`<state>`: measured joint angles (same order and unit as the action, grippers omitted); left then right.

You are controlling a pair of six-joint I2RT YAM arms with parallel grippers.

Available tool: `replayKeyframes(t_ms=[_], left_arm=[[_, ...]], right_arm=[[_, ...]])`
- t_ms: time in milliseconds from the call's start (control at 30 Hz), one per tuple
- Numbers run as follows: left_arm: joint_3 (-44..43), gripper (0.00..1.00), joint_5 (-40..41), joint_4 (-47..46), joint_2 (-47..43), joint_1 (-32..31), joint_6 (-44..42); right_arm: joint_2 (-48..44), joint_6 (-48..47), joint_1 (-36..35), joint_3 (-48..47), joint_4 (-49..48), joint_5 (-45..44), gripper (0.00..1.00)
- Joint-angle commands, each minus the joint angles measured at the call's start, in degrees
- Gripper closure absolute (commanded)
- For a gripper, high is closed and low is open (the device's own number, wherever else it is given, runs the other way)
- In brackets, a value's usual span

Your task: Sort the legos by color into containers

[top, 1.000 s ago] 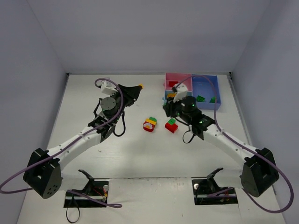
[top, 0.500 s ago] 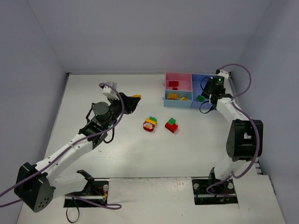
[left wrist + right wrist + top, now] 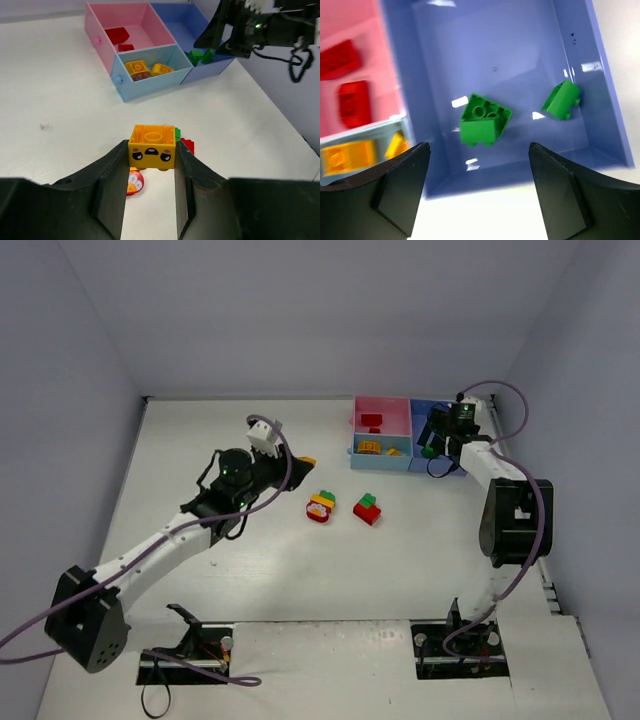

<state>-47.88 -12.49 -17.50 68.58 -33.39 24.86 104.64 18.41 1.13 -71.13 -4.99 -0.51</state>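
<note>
Left gripper (image 3: pixel 151 159) first: its two dark fingers are pinched tight on a yellow brick (image 3: pixel 151 146), one finger against each side, studs up and a little cartoon face printed on the side towards the wrist camera. It hangs clear above the white table (image 3: pixel 300 575), out near the middle and well apart from the trays. Over on the far right, the right gripper (image 3: pixel 479 155) sits above the medium blue tray (image 3: pixel 510 55) with its jaws spread wide and nothing between them. Straight below it, two green bricks (image 3: pixel 484 120) lie on that tray's floor, apart from one another, the larger one studs up near the middle, the smaller tipped on its side closer to the right-hand wall. Next door, the pink tray (image 3: pixel 152 27) holds two red bricks (image 3: pixel 116 35), and the light blue tray (image 3: pixel 150 84) in front of it holds two yellow-orange bricks (image 3: pixel 137 69) lying side by side. Out on the open table, two lumps are not yet sorted: a red and yellow clump (image 3: pixel 321 507) and, just beside it to the right, a green and red clump (image 3: pixel 367 509), green on top of red. Both sit on the near side of the trays, between the two arms.
</note>
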Motion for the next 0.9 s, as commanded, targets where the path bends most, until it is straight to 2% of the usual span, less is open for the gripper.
replayKeyframes(t_ms=[0,133,400,567,600,867], left_arm=[[-9.85,1.00,-2.89,-0.53,5.94,-0.54,-0.34],[-23.27,1.00,-3.15,4.21,15.95,-2.03,0.80],[-44.20,1.00,-3.94,9.76,38.02,-4.84,4.14],[-53.62,1.00,-3.59,11.43,48.55,-5.90,4.14],[-56.42,0.94,-3.68,11.61,49.71,-6.16,4.05],[-65.41,0.91,-0.53,11.61,59.20,-6.69,2.83]], right_arm=[[-10.41,0.13,0.10,0.02,-2.04,2.97,0.23],[-18.40,2.93,0.10,6.16,-1.51,5.78,0.23],[-32.47,7.95,0.19,16.01,2.09,9.99,0.23],[-38.79,7.34,0.19,20.94,3.94,11.76,0.23],[-39.68,7.42,0.19,22.60,4.03,12.37,0.23],[-45.57,7.25,0.10,26.75,4.73,16.42,0.23]])
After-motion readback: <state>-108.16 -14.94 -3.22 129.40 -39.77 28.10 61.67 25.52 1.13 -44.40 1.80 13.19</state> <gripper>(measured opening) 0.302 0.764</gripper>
